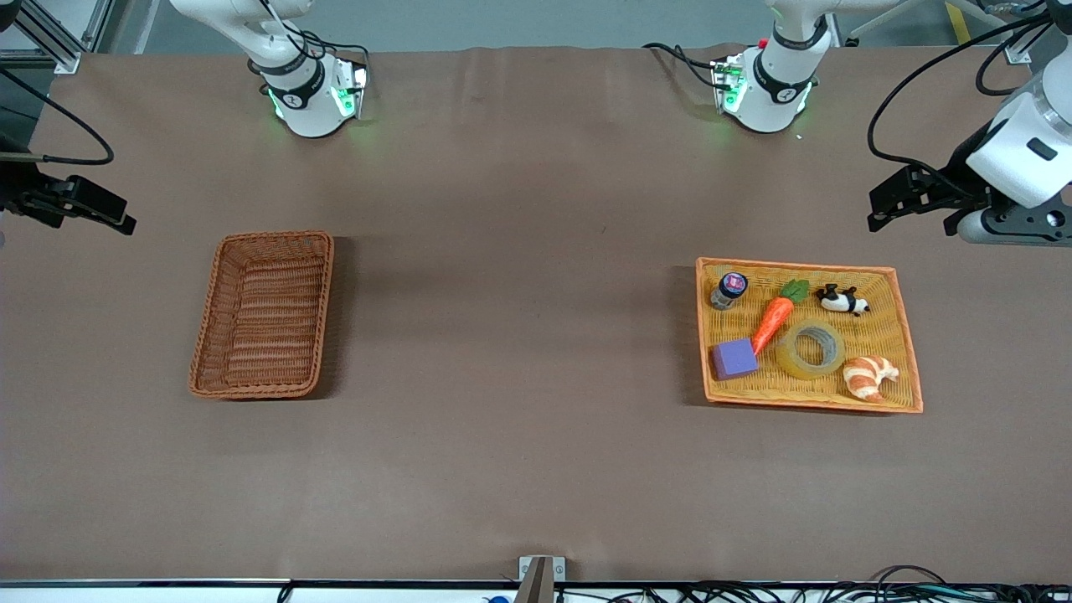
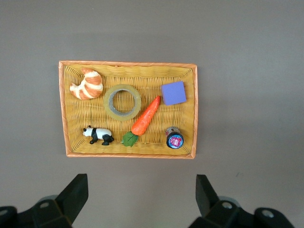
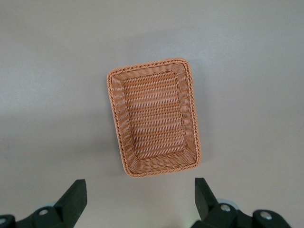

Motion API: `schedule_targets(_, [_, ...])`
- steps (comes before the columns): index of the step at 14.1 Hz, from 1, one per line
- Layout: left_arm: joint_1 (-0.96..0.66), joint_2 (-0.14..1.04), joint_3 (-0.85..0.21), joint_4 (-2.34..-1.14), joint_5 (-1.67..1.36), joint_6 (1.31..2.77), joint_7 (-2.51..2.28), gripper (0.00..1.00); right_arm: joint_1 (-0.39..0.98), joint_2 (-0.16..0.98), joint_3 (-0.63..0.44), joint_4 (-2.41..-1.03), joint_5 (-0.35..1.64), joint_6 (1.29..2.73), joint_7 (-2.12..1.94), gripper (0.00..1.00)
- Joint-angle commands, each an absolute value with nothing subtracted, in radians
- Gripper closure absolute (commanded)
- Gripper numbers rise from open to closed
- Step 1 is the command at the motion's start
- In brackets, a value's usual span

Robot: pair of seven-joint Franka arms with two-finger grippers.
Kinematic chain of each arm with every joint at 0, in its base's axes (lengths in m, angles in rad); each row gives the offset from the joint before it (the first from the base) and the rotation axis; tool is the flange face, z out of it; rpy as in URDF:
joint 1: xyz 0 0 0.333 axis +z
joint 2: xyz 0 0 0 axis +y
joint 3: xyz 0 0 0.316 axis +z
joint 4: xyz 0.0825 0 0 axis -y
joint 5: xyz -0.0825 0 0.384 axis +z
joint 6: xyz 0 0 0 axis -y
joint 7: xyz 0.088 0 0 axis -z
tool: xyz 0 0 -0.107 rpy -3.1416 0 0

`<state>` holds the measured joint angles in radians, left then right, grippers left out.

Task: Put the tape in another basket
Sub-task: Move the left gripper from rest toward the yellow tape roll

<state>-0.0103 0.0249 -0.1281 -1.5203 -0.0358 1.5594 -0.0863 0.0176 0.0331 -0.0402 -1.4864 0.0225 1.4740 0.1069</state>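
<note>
The left pincer hung high over the counter at the left arm's end, just off the flat tray's rim, its two fingers spread wide and holding nothing. Below it, seen from its wrist, lay the yellow tray with the orange rim, and in the tray the tape lay flat, well apart from the pincer and untouched. Around the tape were a toy carrot, touching or just beside the roll, a purple block at the carrot's tip, a croissant just beside the roll toward the tray's corner nearest the front camera, a small panda figure and a little jar with a dark lid along the tray's edge closest to the arms' bases.

The right pincer hung over the counter at the right arm's end, its fingers likewise wide apart and empty. Under it, seen from its wrist, sat the basket, reddish-brown wicker with raised sides, nothing in it. The basket and the tray stood well apart, with bare brown counter between them.
</note>
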Motion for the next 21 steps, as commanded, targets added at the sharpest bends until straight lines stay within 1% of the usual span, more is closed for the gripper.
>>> schedule_targets(1, [-0.005, 0.029, -0.132, -1.500, -0.038, 1.558, -0.097, 0.00, 0.009, 0.018, -0.037, -1.502, 0.041, 1.473, 0.098, 0.00])
schedule_targets(4, [0.005, 0.031, -0.132, -1.506, -0.037, 1.577, -0.090, 0.00, 0.011, 0.018, -0.037, -1.503, 0.041, 1.473, 0.098, 0.00])
schedule_targets(5, [0.009, 0.031, -0.132, -1.528, -0.037, 1.594, -0.092, 0.00, 0.008, 0.018, -0.037, -1.503, 0.041, 1.473, 0.098, 0.00])
schedule_targets(9, [0.044, 0.018, -0.132, -1.638, -0.037, 1.699, -0.074, 0.01, 0.003, 0.018, -0.037, -1.503, 0.041, 1.473, 0.098, 0.00])
schedule_targets(10, [0.055, 0.020, -0.132, -1.663, -0.038, 1.736, -0.075, 0.00, -0.001, 0.018, -0.035, -1.503, 0.041, 1.473, 0.098, 0.00])
schedule_targets(12, [0.078, 0.034, -0.132, -1.707, -0.037, 1.787, -0.072, 0.00, -0.005, 0.018, -0.032, -1.505, 0.041, 1.473, 0.098, 0.00])
schedule_targets(14, [0.083, 0.052, -0.132, -1.779, -0.037, 1.876, -0.071, 0.00, -0.005, 0.018, -0.032, -1.503, 0.041, 1.474, 0.098, 0.00])
schedule_targets(17, [0.124, 0.112, -0.132, -1.859, -0.029, 2.020, -0.008, 0.00, -0.003, 0.018, -0.034, -1.503, 0.041, 1.474, 0.098, 0.00])
schedule_targets(21, [0.140, 0.241, -0.132, -1.867, -0.021, 2.118, 0.021, 0.00, -0.002, 0.018, -0.034, -1.505, 0.041, 1.474, 0.098, 0.00])
